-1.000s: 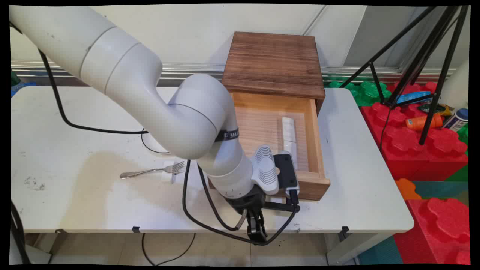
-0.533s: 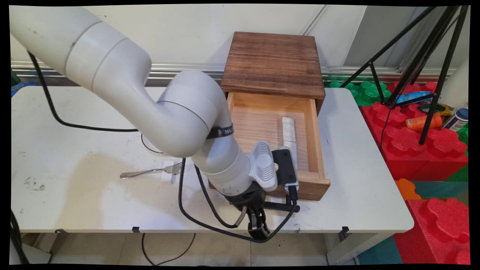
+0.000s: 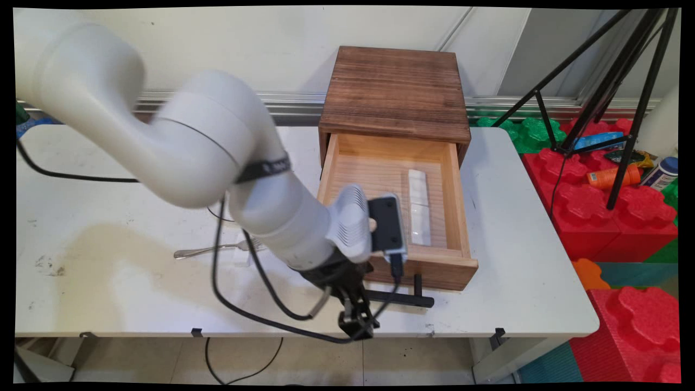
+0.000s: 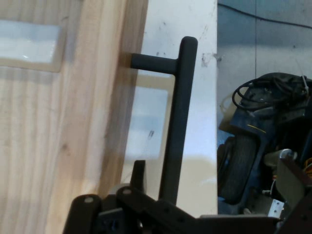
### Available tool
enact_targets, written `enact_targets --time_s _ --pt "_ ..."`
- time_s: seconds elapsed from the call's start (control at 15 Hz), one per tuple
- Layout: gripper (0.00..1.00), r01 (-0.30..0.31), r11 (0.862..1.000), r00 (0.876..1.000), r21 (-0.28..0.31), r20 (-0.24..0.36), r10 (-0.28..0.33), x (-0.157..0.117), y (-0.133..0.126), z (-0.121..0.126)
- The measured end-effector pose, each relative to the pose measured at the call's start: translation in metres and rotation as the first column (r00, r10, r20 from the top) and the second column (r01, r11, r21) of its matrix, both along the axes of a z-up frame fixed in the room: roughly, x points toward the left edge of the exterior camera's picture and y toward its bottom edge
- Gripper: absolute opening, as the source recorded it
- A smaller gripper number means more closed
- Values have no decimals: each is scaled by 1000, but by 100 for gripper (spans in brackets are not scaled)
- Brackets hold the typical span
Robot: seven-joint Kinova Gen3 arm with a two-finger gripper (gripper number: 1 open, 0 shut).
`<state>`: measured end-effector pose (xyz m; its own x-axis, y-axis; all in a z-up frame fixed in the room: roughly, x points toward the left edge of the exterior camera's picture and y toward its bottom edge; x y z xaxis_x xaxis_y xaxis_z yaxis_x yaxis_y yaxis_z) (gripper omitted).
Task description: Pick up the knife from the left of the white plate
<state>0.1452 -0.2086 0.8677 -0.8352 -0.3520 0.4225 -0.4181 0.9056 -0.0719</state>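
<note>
1. Across the main view, the white table (image 3: 108, 282) carries a dark-topped wooden cabinet (image 3: 393, 87) at its far side. Its pale drawer (image 3: 459, 195) stands pulled well out toward the near edge.
2. Inside the drawer, toward its right wall, lies a white bar-shaped object (image 3: 419, 206). I cannot name it more closely.
3. The drawer's black bar handle (image 3: 402, 297) juts from the front panel, and my gripper (image 3: 355, 321) hangs low just left of it, over the table's near edge. From here I cannot tell whether the gripper is open or closed, or whether it touches the handle.
4. A fork (image 3: 217, 248) lies on the table left of the drawer, partly behind the arm. Red foam blocks (image 3: 624, 217) and a black tripod (image 3: 597, 81) stand off to the right.
5. As things lie, I judge the drawer to be open, with the object resting in it.
6. Close in, the hand view adds the handle (image 4: 178, 122) on its post off the drawer front (image 4: 73, 122). The bar runs down behind the gripper's linkage.
7. It also shows cabling and gear (image 4: 263, 97) on the floor past the table edge, which the main view lacks. Fork, cabinet top and tripod are missing here.
</note>
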Motion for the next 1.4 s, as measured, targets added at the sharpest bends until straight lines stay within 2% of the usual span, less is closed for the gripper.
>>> enact_targets --time_s 0.2,0.67,0.8,0.87,1.0,1.4 --pt "100 12 1000 1000 -15 -17 -12 24 4 18" --pt "100 18 999 999 -31 -48 -19 100 5 57" --pt "100 20 999 998 -32 -62 -22 130 3 67" --pt "100 19 999 998 -33 -66 -21 138 2 69" --pt "100 8 999 997 -36 -76 -11 172 -5 77" --pt "100 -3 1000 997 -27 -82 0 238 -24 83"
